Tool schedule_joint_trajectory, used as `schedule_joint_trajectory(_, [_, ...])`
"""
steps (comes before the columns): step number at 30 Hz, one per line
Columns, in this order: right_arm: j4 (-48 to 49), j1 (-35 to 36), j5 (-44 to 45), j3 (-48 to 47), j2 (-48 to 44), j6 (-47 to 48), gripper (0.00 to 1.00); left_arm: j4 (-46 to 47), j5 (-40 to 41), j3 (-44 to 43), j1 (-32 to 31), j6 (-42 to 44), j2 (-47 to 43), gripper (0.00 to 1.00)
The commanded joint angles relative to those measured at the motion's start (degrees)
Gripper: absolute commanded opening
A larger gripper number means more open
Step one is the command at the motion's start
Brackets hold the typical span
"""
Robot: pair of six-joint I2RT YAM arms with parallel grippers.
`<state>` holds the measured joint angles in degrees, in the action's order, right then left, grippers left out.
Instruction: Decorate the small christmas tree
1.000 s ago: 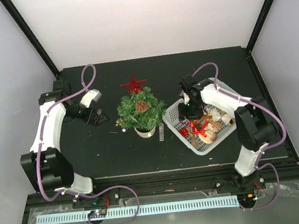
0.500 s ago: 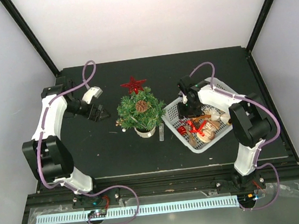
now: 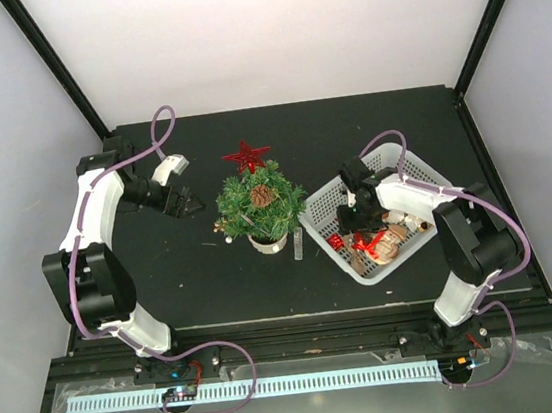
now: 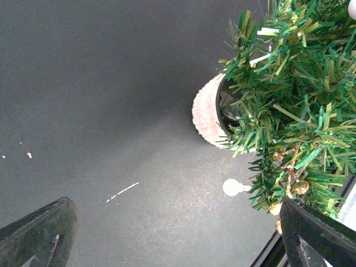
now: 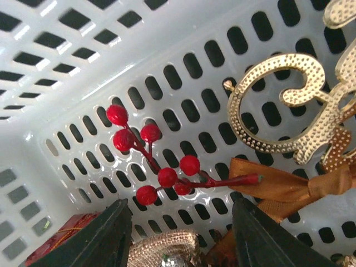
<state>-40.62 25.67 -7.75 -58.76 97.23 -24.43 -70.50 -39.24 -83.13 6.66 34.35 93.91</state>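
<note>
The small christmas tree [image 3: 261, 203] stands mid-table on its whitish base [image 3: 267, 240], with a pine cone [image 3: 262, 195] among its branches. In the left wrist view the tree [image 4: 295, 94] and its base [image 4: 206, 114] fill the right side. My left gripper [image 3: 187, 205] hovers just left of the tree, open [image 4: 178, 239], with bare table between its fingers. My right gripper [image 3: 351, 219] is down inside the white basket [image 3: 319, 211], open [image 5: 181, 239]. A red berry sprig [image 5: 158, 167] lies on the basket floor just beyond its fingertips, untouched.
A red star [image 3: 246, 156] sits on top of the tree. The basket also holds a gold ornament [image 5: 283, 117], an orange ribbon [image 5: 283, 186], a burlap piece [image 5: 161, 247] and a red item [image 5: 61, 233]. A small white tag [image 3: 298, 247] lies near the tree's base.
The right gripper has dropped lower and nearer inside the basket. The left gripper has shifted slightly toward the tree as its arm swung. Both jaws kept their width.
</note>
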Motion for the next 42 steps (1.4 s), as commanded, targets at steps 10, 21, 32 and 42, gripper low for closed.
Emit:
schedule_joint_trajectory(10, [4.8,-0.1,1.3,-2.6,4.8,-1.5,0.46,-0.5,-3.1,-0.6,-0.9,-0.6,0.0,0.99])
schedule_joint_trajectory(21, [2.1,-0.1,5.6,-4.5,5.9,-2.2,0.22,0.6,-3.2,1.6,-0.9,0.1,-1.0,0.99])
schedule_joint_trajectory(32, [-1.3,-1.6,9.6,-2.5,-0.1,-3.2,0.19,2.0,-4.8,1.7,-0.9,-0.4,0.3,0.99])
schedule_joint_trajectory(42, [-9.3,-2.7,10.6,-8.1,-10.2,-3.1,0.19,2.4,-4.9,2.1,-0.9,-0.1,-0.2,0.99])
